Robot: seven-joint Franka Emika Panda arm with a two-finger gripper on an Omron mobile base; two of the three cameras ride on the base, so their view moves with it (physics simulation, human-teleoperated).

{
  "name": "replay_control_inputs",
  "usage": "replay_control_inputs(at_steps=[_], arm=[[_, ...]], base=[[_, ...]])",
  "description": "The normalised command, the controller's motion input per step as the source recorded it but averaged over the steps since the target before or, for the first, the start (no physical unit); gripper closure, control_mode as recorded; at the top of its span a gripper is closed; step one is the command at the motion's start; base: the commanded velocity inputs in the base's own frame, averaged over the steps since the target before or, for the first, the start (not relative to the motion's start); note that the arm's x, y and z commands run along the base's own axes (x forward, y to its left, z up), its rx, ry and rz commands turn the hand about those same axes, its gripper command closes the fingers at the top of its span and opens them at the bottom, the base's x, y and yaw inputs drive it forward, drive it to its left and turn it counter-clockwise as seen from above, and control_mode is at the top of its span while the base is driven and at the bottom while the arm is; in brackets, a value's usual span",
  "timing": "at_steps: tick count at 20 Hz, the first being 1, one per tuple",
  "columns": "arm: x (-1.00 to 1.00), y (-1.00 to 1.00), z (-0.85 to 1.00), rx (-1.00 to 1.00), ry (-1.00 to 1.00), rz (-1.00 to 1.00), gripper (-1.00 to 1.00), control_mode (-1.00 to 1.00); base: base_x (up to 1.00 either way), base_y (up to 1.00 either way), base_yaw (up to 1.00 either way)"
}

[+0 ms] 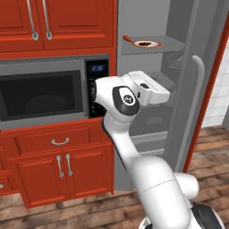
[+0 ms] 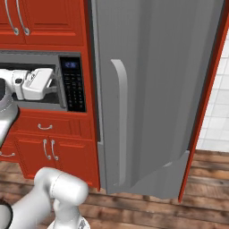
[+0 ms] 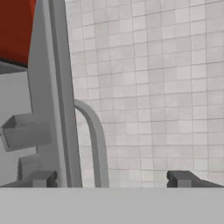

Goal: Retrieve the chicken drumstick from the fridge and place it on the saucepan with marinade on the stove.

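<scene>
My pincer (image 3: 109, 179) gapes wide, so I'd pinch that small, probably slippery drumstick (image 1: 144, 44) across its middle on the fridge (image 1: 179, 80) shelf.

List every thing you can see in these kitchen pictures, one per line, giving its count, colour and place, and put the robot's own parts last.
fridge: one, grey, right of the microwave, door swung open.
pan: one, white with an orange rim, on the top fridge shelf.
chicken drumstick: one, dark brown, in the pan.
orange handle: one, joined to the left of the pan on that shelf.
microwave: one, black-fronted, set in the red cabinets.
cabinets: several, red with silver handles, above and below the microwave.
wall tiles: white, behind the fridge door.
floor: brown wood.
arm: one, white.
gripper: one, dark jaws wide open, holding nothing, beside the door's handle.
</scene>
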Motion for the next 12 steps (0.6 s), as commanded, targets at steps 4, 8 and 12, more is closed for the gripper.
replay_control_inputs(at_steps=[4,8,12], arm=[[0.33,-0.06,-0.01,0.00,-0.20,-0.11,-1.00,-1.00],[0.13,-0.12,-0.14,0.00,-0.20,-0.04,-1.00,-1.00],[0.13,-0.11,-0.15,0.00,-0.18,0.00,-1.00,-1.00]], base=[[0.00,0.00,0.00],[0.00,0.00,0.00],[0.00,0.00,0.00]])
